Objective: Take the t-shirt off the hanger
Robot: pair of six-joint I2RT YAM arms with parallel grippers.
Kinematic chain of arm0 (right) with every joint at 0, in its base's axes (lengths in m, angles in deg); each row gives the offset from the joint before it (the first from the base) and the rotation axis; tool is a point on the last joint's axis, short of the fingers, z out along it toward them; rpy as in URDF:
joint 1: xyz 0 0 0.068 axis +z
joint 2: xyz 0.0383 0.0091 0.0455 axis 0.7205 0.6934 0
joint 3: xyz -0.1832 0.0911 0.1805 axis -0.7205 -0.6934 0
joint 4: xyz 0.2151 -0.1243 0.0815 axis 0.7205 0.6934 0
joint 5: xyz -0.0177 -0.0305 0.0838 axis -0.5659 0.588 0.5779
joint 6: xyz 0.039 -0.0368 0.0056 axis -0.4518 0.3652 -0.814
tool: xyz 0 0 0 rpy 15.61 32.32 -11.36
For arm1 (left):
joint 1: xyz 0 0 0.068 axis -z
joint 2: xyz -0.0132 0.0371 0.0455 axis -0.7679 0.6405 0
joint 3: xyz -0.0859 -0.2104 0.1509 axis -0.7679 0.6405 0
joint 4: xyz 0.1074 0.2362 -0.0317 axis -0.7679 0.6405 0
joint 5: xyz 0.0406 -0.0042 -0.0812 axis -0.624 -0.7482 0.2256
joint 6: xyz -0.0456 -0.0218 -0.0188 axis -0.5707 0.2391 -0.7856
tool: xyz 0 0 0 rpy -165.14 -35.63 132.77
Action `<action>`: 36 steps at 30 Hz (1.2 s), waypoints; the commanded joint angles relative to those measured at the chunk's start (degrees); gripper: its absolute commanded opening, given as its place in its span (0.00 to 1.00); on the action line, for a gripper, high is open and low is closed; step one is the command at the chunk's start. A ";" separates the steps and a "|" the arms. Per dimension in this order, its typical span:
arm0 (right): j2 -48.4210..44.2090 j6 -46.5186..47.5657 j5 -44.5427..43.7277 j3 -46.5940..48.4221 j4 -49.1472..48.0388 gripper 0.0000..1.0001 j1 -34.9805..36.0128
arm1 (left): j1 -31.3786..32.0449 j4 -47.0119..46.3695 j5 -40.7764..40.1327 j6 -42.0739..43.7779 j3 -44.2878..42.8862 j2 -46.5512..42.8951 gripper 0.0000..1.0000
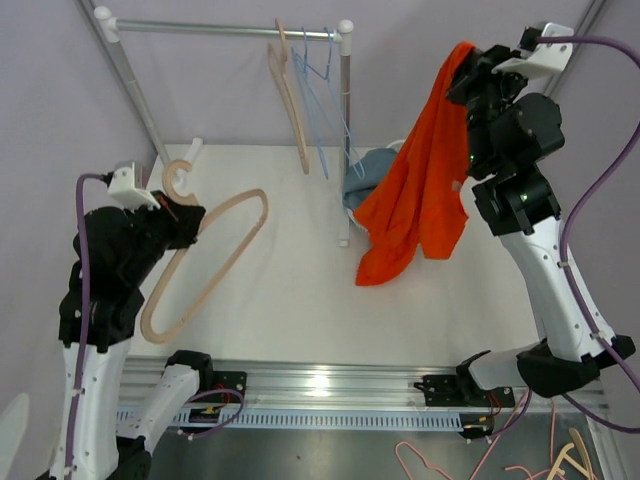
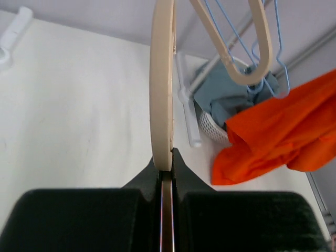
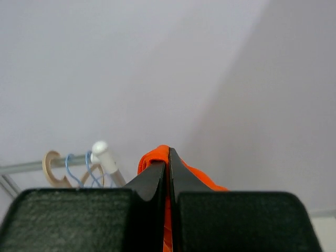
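Note:
The orange t-shirt hangs free in the air from my right gripper, which is shut on its top edge high at the right. Its lower hem dangles just above the table. In the right wrist view the orange cloth shows pinched between the closed fingers. My left gripper is shut on the bare beige wooden hanger, held at the left, apart from the shirt. In the left wrist view the hanger runs up from the closed fingers, and the t-shirt shows at the right.
A clothes rail at the back carries a wooden hanger and blue wire hangers. A white basket with blue-grey cloth stands by the rail's post. More hangers lie off the table at the bottom right.

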 commanded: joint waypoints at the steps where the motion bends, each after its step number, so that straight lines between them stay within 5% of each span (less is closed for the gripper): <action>1: 4.82 2.45 7.94 7.26 -8.21 0.00 -3.31 | 0.09 -4.52 -6.54 -0.60 -6.92 5.38 0.01; 10: 15.47 -1.85 15.23 23.42 -9.62 0.00 -10.44 | 0.09 -6.63 -14.01 0.55 -13.77 16.46 0.01; 17: 18.55 -4.23 15.78 25.91 -5.24 0.00 -13.87 | 0.09 -9.45 -15.95 0.37 -18.51 24.88 0.01; 20: 16.27 -5.71 15.59 19.69 -3.12 0.00 -14.22 | 0.09 -9.53 -16.30 0.37 -24.39 28.67 0.01; 31: 10.99 -20.02 25.79 -26.24 1.72 0.00 -15.63 | 0.09 -14.55 -17.01 2.13 -37.57 42.47 0.01; 36: 23.53 -22.86 34.82 -29.30 10.72 0.00 -15.81 | 0.09 -20.49 -13.85 2.57 -37.17 43.28 0.01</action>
